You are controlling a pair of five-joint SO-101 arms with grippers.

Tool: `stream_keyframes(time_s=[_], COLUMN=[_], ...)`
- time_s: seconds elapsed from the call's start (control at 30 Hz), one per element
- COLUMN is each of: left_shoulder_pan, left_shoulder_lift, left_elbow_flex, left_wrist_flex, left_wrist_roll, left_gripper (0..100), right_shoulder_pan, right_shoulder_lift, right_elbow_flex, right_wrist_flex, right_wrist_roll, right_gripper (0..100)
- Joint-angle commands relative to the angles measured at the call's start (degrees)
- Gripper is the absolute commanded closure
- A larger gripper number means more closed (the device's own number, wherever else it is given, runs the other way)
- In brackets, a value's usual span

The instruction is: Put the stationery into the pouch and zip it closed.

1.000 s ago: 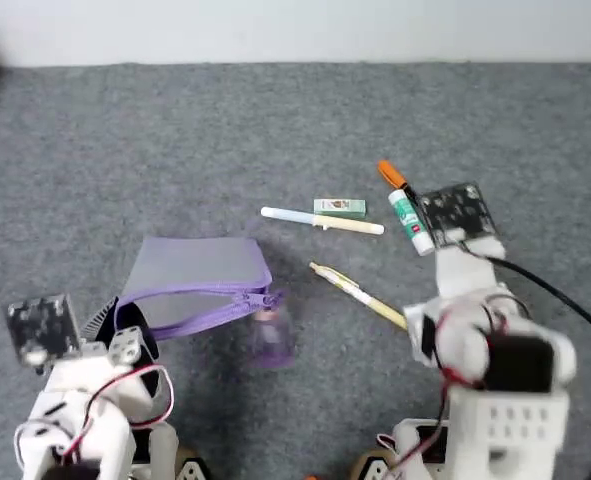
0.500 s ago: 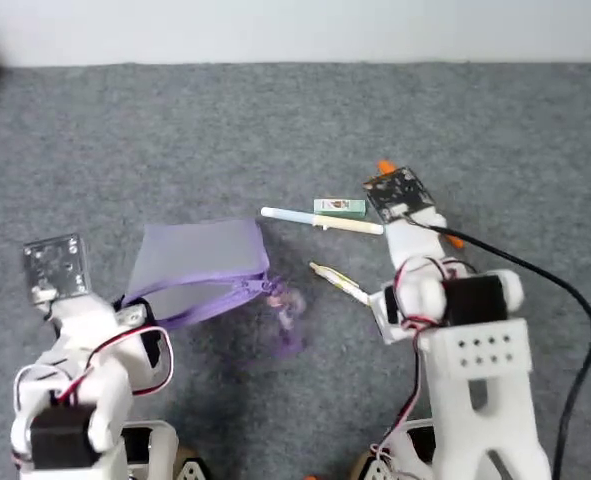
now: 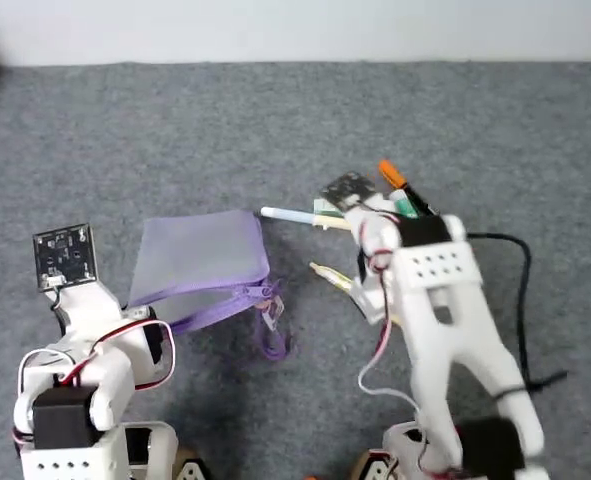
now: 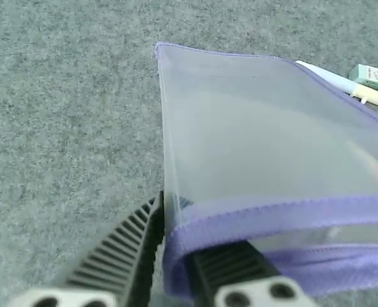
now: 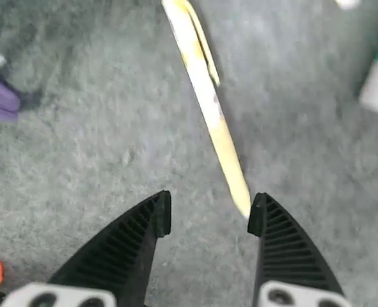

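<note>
A grey, felt-like table (image 3: 495, 120) spreads under two white robot arms, seen from above.

The right arm stretches forward over the middle of the table. Its wrist camera shows the right gripper (image 5: 209, 208) with its fingers spread apart and holding nothing, hovering just above the surface.

The left arm sits low on the left. The left gripper (image 4: 173, 224) is clamped on the near corner of the pouch (image 3: 200, 260), one finger on each side of the purple zip band.

The pouch is flat, translucent and lilac. It lies between the two arms, and its zip edge faces the robot and looks partly parted. No stationery shows inside it.

The yellow pen (image 5: 204, 96) is the item the next move seems to turn on. It lies straight ahead of the right gripper, with its long axis running away from the fingers at a slight slant. Its near end sits just beside one fingertip, not centred in the gap. The right arm is clearly the nearer one. From above, the pen (image 3: 330, 275) lies just to the right of the pouch, half hidden by the arm.

Farther back, well apart from the gripper, lie a pale blue and cream pen (image 3: 290, 215), a small green eraser (image 3: 325, 207) touching it, a green-and-white glue stick, and a black marker with an orange cap.

The purple zip pull (image 3: 273, 335) trails from the pouch's corner near the yellow pen. Nothing lies between the gripper and the pen.
</note>
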Motion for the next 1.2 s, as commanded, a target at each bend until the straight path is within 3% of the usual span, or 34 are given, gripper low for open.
stream_keyframes(time_s=[0.0, 0.43, 0.7, 0.83, 1.17], left_shoulder_pan=[-0.3, -0.3, -0.3, -0.3, -0.3], left_shoulder_lift=[0.9, 0.9, 0.9, 0.9, 0.8], left_elbow_flex=[-2.7, -2.6, -2.6, -2.6, -3.0], left_wrist_flex=[-0.1, -0.1, -0.1, -0.1, 0.1], left_wrist_roll=[0.7, 0.7, 0.7, 0.7, 0.6], left_gripper=[99, 99, 99, 99, 99], right_shoulder_pan=[-2.6, -6.1, -7.0, -6.9, -6.8], right_shoulder_lift=[8.2, 42.4, 53.9, 55.6, 48.1], right_elbow_flex=[-8.1, -40.3, -47.8, -48.2, -48.3], right_wrist_flex=[-1.9, 5.8, 6.7, 7.3, 16.0], right_wrist_roll=[0.9, 0.9, 0.9, 0.9, 1.8], right_gripper=[79.7, 80.0, 83.3, 99.4, 98.9])
